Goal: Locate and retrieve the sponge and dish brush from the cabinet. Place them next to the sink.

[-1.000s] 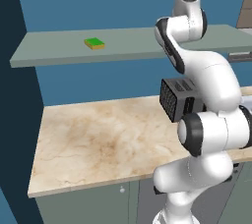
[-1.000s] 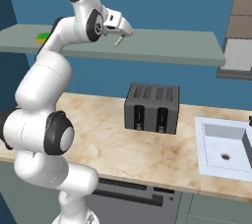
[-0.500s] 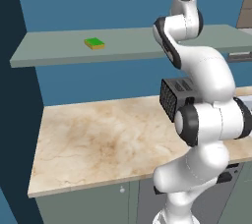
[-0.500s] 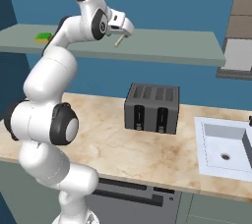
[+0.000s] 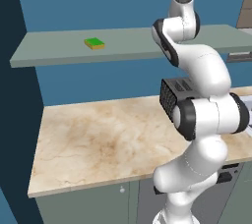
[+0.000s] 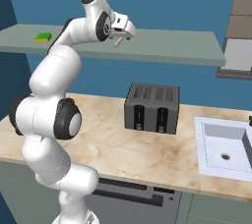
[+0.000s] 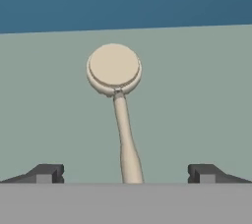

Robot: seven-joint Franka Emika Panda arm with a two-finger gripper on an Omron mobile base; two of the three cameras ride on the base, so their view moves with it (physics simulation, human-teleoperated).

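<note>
Hovering over the cabinet [image 6: 167, 51] shelf, the gripper [image 6: 124, 35] is standing fully open with nothing between its jaws, its two dark fingertips [image 7: 47, 173] showing far apart at the bottom of the hand view. The dish brush [image 7: 118, 95] is lying flat on the grey-green shelf board directly ahead of the hand, its round beige head pointing away and its thin pale handle running back between the fingertips without touching either. The sponge [image 5: 94, 43] is resting on the same shelf, well apart toward the left end, green layer up. In the right base view the white arm is reaching up from the lower left, with the hand tilting down above the middle of the shelf. Below, a black toaster [image 6: 151, 108] is sitting on the marble counter [image 5: 98, 139], and the sink [image 6: 224, 147] is lying to its right, sunk into the countertop.
</note>
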